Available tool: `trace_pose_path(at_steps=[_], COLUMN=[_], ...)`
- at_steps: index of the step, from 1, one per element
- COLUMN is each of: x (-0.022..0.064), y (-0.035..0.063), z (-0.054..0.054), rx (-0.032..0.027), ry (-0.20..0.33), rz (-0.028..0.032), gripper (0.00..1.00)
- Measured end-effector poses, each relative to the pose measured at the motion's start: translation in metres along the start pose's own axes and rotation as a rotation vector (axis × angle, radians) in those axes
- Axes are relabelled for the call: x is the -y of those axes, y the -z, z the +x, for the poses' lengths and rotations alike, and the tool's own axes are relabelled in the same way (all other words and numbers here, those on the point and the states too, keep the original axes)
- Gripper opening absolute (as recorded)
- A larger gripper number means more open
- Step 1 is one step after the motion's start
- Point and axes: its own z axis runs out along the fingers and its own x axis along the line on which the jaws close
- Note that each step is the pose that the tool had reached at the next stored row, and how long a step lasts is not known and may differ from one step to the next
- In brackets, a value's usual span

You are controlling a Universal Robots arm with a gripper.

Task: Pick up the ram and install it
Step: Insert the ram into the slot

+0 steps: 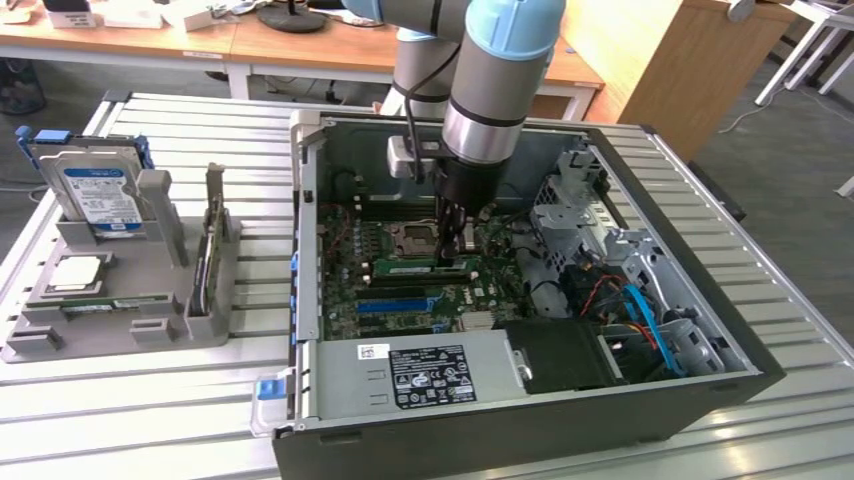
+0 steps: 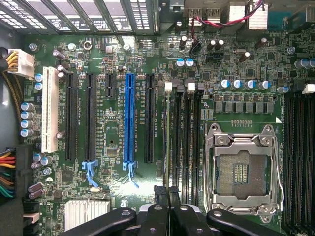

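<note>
Gripper (image 1: 454, 256) clamps the slim green ram stick (image 1: 408, 267) at six o'clock of the silver socket (image 1: 415, 238), exterior view; press straight down, evenly.

You will find no text here that can be read letter by letter. The hard drive (image 1: 83, 165) carries a blue label (image 1: 104, 197) with print too small to read. The power supply (image 1: 489, 362) carries a black label (image 1: 429, 376) with fine white print, and a small white sticker (image 1: 367, 350) sits beside it. On the motherboard (image 2: 113, 147), white print runs along the blue slot (image 2: 129, 118), but it is unreadable.
</note>
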Motion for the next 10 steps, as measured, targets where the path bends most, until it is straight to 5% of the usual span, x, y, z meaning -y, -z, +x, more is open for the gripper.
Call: trace_pose_path(at_steps=[10], x=[0.0], y=[-0.0024], z=[0.0], rx=[-0.0002], ry=[0.0], rz=[0.0001], gripper=[0.12])
